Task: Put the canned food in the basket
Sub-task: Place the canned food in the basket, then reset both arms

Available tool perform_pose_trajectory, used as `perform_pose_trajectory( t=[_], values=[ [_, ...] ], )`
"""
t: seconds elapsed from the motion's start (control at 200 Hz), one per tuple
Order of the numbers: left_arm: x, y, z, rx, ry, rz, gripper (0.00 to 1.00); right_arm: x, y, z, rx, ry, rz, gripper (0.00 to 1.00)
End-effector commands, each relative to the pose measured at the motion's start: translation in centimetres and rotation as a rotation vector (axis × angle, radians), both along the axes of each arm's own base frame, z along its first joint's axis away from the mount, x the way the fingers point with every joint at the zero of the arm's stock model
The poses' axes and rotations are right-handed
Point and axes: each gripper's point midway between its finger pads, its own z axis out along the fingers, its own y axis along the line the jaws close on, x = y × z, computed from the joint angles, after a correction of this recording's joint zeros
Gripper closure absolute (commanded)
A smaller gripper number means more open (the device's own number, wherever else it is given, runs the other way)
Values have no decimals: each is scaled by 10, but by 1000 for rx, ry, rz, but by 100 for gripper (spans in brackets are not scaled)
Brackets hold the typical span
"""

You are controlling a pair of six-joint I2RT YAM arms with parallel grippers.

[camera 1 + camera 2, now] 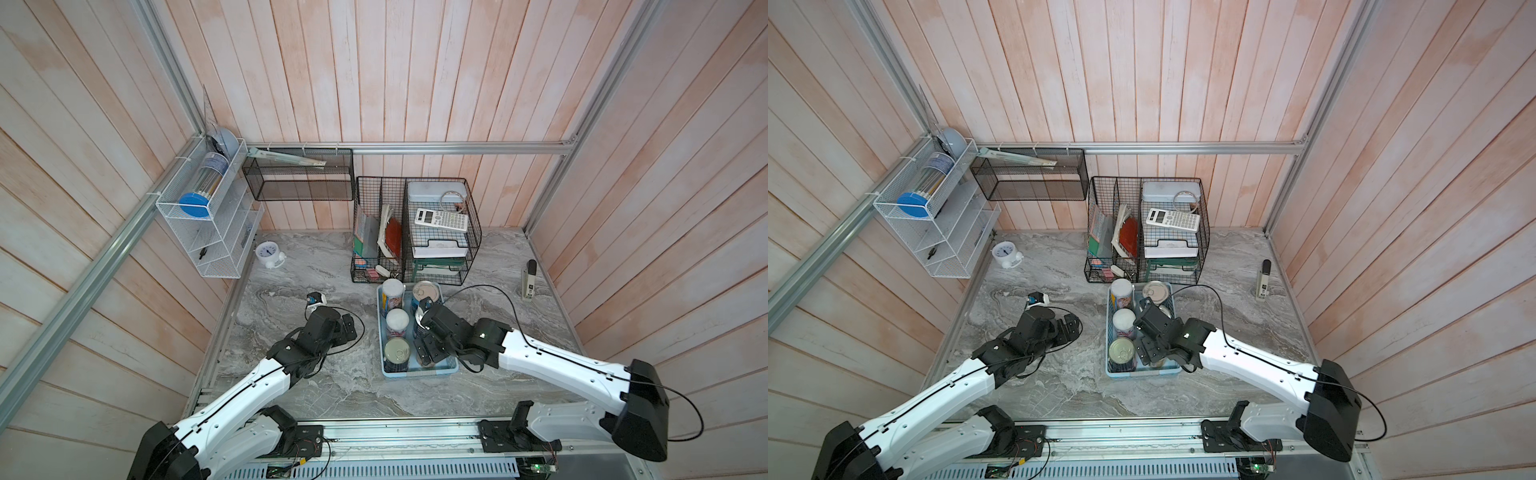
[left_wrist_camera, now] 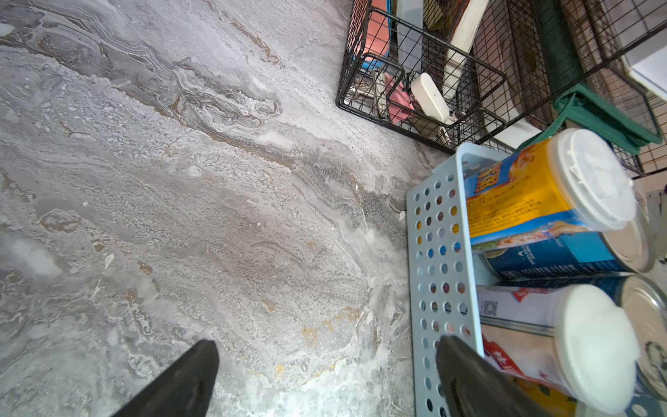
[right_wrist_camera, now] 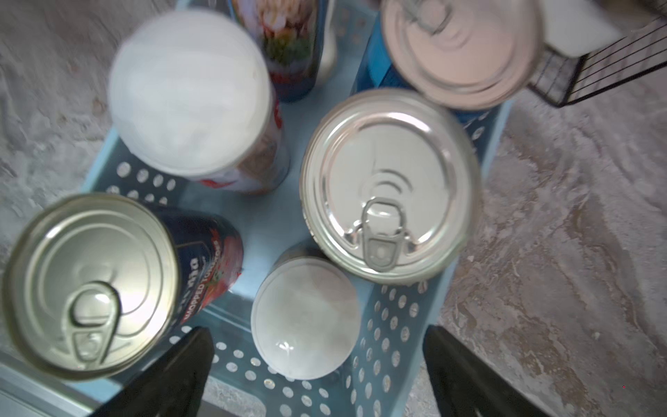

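Already packed: six cans [image 3: 389, 184], upright to fit the basket [image 3: 393, 325].
Right gripper [image 3: 317, 335]: wide, empty, above them.
Left gripper [image 2: 326, 344]: wide, empty, alongside.

My left arm [image 1: 249, 386] and right arm [image 1: 552, 357] wore smooth white shells on their long links, dotted with small dark screw holes, and bulky black housings at every joint. A thin black cable [image 1: 478, 286] ran along each arm, clipped down at intervals. One housing carried a small white mark [image 1: 482, 336]. My left pincer [image 2: 325, 379] and right pincer [image 3: 317, 375] were black, each with two flat, tapering fingers [image 2: 180, 382]. My bases [image 1: 303, 440] were black too, with thin wires showing.
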Motion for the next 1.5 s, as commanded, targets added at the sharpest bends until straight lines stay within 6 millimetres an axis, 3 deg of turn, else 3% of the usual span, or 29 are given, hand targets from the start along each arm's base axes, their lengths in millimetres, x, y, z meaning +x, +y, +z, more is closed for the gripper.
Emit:
perform_pose_trajectory(
  t=[0.0, 0.19, 0.27, 0.37, 0.47, 0.63, 0.805, 0.94, 1.025, 1.145, 1.205, 1.35, 1.42, 1.495],
  values=[
    [9, 9, 4, 0, -22, 31, 0, 22, -26, 39, 24, -183, -126, 2],
    [45, 47, 23, -66, -76, 143, 0, 88, -106, 99, 191, -399, -409, 2],
    [65, 72, 37, 0, -121, 217, 0, 111, -145, 109, 206, -500, -526, 2],
    [87, 116, 54, 96, -195, 359, 0, 131, -190, 102, 199, -571, -661, 2],
    [95, 159, 66, 188, -310, 509, 0, 136, -233, 83, 197, -637, -768, 2],
    [97, 192, 64, 329, -439, 606, 0, 129, -280, 49, 76, -771, -860, 2],
    [95, 199, 33, 411, -463, 573, 0, 129, -288, 19, 45, -817, -822, 2],
    [88, 202, 24, 445, -542, 540, 0, 122, -279, 4, 68, -885, -738, 2],
    [86, 209, 23, 435, -582, 558, 0, 119, -277, 7, 91, -959, -718, 2],
    [96, 214, 13, 365, -608, 521, 0, 139, -276, 0, 86, -877, -696, 2],
    [102, 195, 8, 375, -631, 404, 0, 142, -275, -3, 93, -860, -682, 2],
    [101, 191, 3, 370, -636, 384, 0, 124, -239, 10, 243, -933, -475, 2],
    [104, 186, 4, 368, -650, 349, 0, 134, -245, -9, 212, -860, -513, 2],
    [110, 186, 1, 366, -626, 340, 0, 141, -246, -17, 217, -867, -515, 2]
  ],
)
